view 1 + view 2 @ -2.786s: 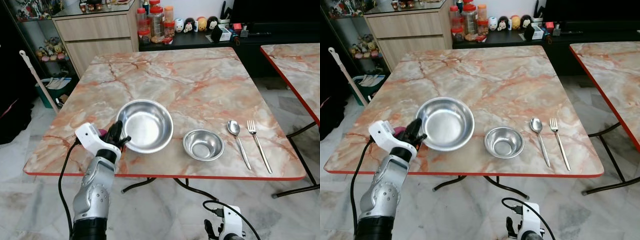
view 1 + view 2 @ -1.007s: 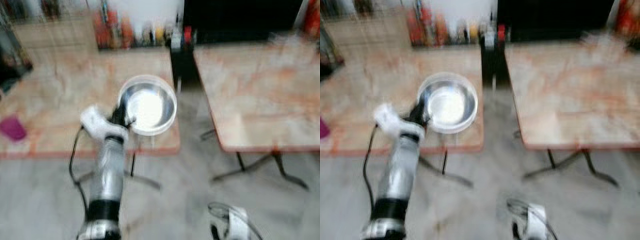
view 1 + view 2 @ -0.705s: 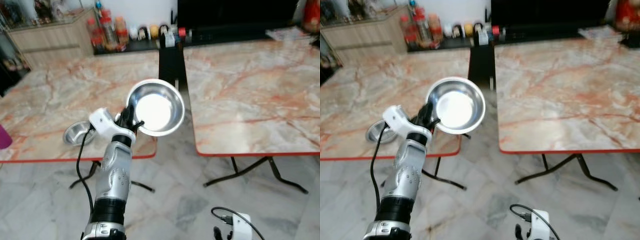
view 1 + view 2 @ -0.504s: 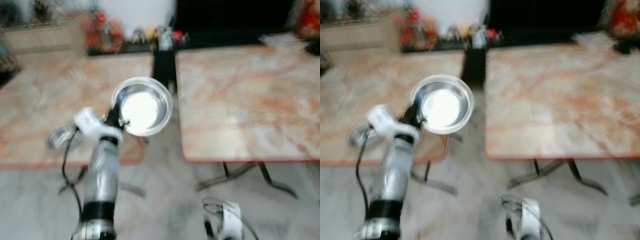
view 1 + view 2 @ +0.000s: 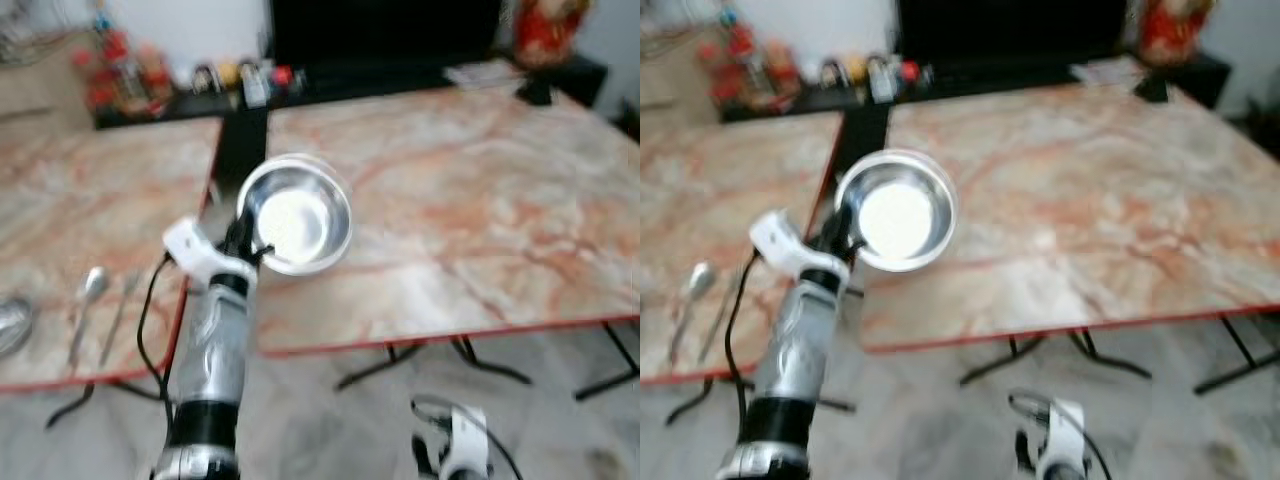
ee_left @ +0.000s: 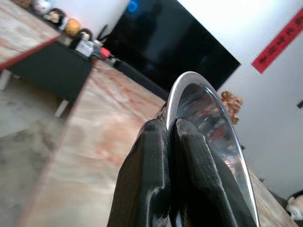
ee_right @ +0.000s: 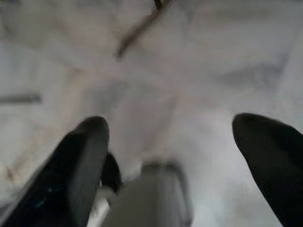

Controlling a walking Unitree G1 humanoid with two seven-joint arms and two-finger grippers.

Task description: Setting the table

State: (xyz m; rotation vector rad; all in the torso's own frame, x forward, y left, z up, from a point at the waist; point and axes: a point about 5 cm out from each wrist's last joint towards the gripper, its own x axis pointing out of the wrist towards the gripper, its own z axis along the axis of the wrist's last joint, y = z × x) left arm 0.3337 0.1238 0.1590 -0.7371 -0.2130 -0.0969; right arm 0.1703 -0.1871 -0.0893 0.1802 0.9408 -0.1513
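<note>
Steel on the move: your left gripper [image 5: 243, 243] is pinched tight on the rim of the large round stainless-steel bowl [image 5: 296, 226], carried in the air over the near edge of the marble-patterned table [image 5: 480, 190]. Keep it level, clear that edge, then lower gently. Right gripper [image 7: 173, 156] hangs with fingers spread above the floor.

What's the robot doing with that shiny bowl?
The robot is carrying a big steel bowl, pinched by its rim in the left gripper, held up over the near edge of the marble table on the right. A spoon and fork lie on the table to the left. The right gripper hangs open over the floor.
</note>
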